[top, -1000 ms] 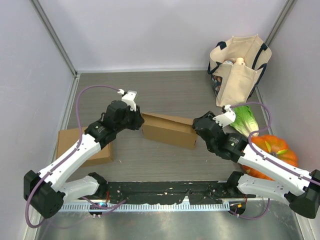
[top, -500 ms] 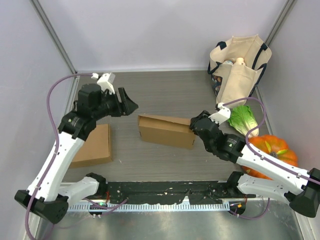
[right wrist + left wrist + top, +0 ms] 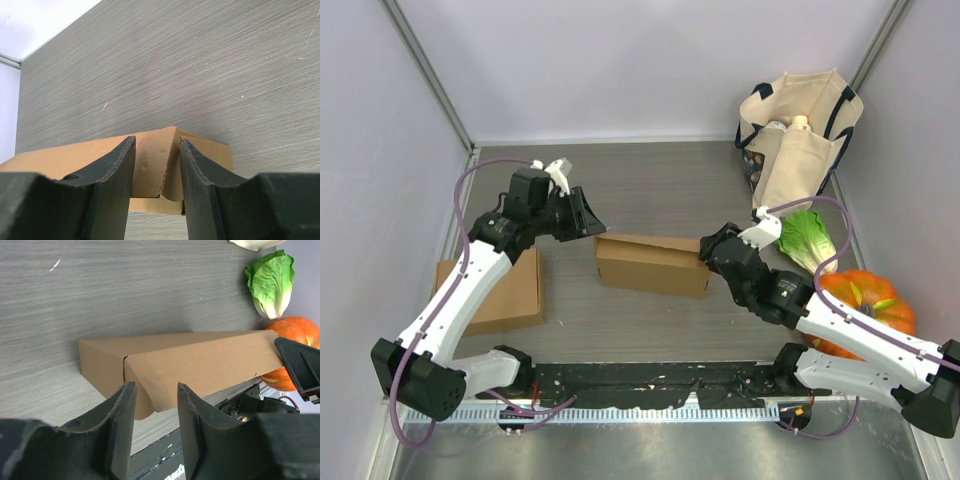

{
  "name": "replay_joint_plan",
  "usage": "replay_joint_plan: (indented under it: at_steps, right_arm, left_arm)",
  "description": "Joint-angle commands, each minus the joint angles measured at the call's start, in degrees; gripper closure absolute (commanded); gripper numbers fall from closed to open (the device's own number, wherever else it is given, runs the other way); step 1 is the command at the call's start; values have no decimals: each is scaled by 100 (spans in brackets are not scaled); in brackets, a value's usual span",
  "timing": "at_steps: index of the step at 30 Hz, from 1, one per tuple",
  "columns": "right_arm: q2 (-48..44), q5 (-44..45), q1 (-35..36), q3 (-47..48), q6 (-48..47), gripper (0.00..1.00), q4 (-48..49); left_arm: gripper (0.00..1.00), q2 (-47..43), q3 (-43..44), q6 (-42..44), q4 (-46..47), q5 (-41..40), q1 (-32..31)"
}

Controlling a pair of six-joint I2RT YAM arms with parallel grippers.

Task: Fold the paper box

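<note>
Paper box (image 3: 653, 263), plain brown cardboard, long, top flap slanted

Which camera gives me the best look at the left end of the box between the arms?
Left wrist: it shows the box large, its left end and corner fold in plain sight. Top external shows the whole box, small, its right end covered by the right hand. Right wrist shows only that right end.
</note>
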Motion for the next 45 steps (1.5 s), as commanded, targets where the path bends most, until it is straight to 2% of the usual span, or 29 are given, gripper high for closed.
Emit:
replay_joint_plan:
  at_steps: [1,3,7,10,14,17,18,19,20,23,25,29,34,36,38,39,41,43,45]
  right_arm:
    - [-67,35,35,-118,-114,55,-280]
    - [-68,17,35,-144,-97,55,-262]
    - [-67,-97,35,-380,-44,55,-157]
    - [-172,-281,44,-618,-263,54,-25]
    - [-707,-860,-69,-628,-1036,45,160]
    - [-1042,-1879,-665,-312,-1301,38,-94]
    - [-1078,-2560,-894,-233,-1353,31,-269]
    - [-1078,-2984,-1392,-136,-1545,30,-297]
    - [-1052,-3345,-1606,-92,-1616,29,-332]
    - [-973,-4479,-2099,-91,-1687,28,-245]
    - [-833,-4780,-2144,-92,-1662,28,-69]
    - [-840,-4992,-2170,-310,-1582,37,229]
    - [-1340,-5246,-2311,-1662,-1617,55,1327]
    - [-1412,-5624,-2521,-2294,-1635,64,1949]
    - [-1368,-6071,-2697,-2517,-1644,74,2294]
    - [-1342,-6213,-2846,-2526,-1661,75,2304]
    - [-1333,-6415,-2944,-2369,-1705,66,2104]
    - [-1385,-6513,-2988,-1965,-1775,52,1866]
    - [-1395,-6792,-3049,-1649,-1802,47,1689]
  left_arm:
    - [61,-272,-320,-76,264,65,-59]
    - [64,-272,-417,-76,291,48,-94]
    - [81,-404,-881,-76,449,-40,-138]
    - [85,-728,-1329,-59,572,-189,-138]
    - [84,-1045,-1691,-24,686,-190,-138]
    - [76,-1081,-1657,47,669,-32,-129]
    - [74,-1064,-1657,55,695,-14,-138]
    - [70,-1072,-1648,90,713,4,-138]
    - [69,-1063,-1656,99,721,13,-138]
    - [66,-1011,-1674,117,783,74,-129]
    - [66,-976,-1674,126,801,127,-129]
    - [69,-1019,-1762,126,871,153,-129]
    - [76,-1063,-2069,196,941,136,-129]
    - [81,-1046,-2227,283,924,22,-112]
    - [85,-967,-2289,310,915,143,2]
    - [85,-949,-2272,336,906,197,11]
    - [81,-1028,-2185,380,836,215,55]
    - [69,-1116,-2114,407,827,223,90]
    - [58,-1177,-2000,416,818,390,169]
